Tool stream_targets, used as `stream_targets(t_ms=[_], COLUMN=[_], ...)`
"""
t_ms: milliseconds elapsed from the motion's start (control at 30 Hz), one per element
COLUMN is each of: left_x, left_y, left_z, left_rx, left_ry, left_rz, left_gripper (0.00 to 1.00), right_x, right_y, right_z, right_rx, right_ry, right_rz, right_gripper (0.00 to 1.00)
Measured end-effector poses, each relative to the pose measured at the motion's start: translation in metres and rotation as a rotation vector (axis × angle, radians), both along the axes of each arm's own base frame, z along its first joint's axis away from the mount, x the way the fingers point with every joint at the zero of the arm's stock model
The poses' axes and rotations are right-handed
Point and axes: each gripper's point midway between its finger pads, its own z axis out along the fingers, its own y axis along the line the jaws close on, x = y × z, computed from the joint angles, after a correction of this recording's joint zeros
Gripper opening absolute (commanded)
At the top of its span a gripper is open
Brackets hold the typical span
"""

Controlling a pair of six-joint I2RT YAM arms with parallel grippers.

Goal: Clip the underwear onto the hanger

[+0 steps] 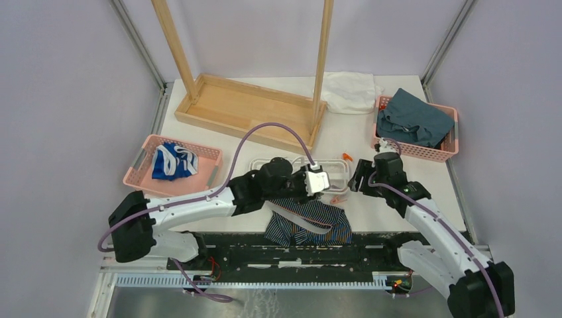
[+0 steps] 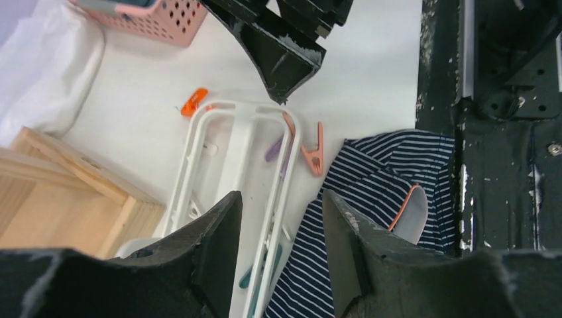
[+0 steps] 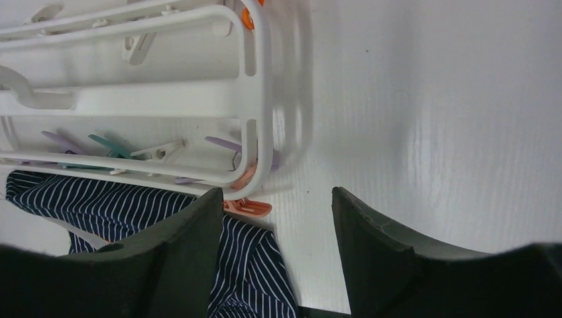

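Two grippers spread, empty: left gripper [image 2: 280,199] hung over white plastic rectangular hanger [image 3: 132,99], right gripper [image 3: 276,192] beside it. Dark navy pinstriped underwear [image 1: 308,222] lay against hanger, unclipped (approach stage, by my reading). Next called for squeezing orange clothespin [image 2: 311,149].

The left arm [image 1: 192,205] is stretching low across toward the middle, with the left gripper [image 2: 281,199] tilting downward, jaws parted. The right arm [image 1: 431,218] is bending inward, with the right gripper [image 3: 276,193] pointing down near it, jaws likewise parted.
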Motion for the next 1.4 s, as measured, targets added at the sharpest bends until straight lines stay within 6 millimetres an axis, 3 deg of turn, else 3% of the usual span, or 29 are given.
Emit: stream_targets(t_ms=[100,300,500,700,1067,1267,1400], left_x=[0.004,0.006,0.016,0.024,0.027,0.033,0.037], left_y=[0.008,0.005,-0.015,-0.029,-0.038,-0.042,-0.046], left_z=[-0.018,-0.05,-0.079,-0.095,-0.13,-0.135,-0.137], left_rx=[0.035,0.107,0.191,0.234,0.329,0.339,0.349], left_ry=[0.019,0.054,0.068,0.057,0.096,0.086,0.071], left_rz=[0.029,0.022,-0.008,-0.035,-0.082,-0.089,-0.099], left_gripper=[0.54,0.57,0.59,0.55,0.47,0.4,0.42], right_x=[0.004,0.022,0.036,0.036,0.031,0.025,0.019], right_y=[0.006,0.014,0.015,0.025,0.037,0.035,0.029], right_z=[-0.015,-0.024,-0.037,-0.048,-0.024,-0.015,-0.007], right_rx=[0.012,0.084,0.179,0.296,0.382,0.375,0.346], right_ry=[0.044,0.06,0.092,0.147,0.097,0.075,0.048], right_rz=[0.006,-0.001,-0.032,-0.022,0.021,0.024,0.022], right_gripper=[0.68,0.68,0.67,0.63,0.61,0.61,0.62])
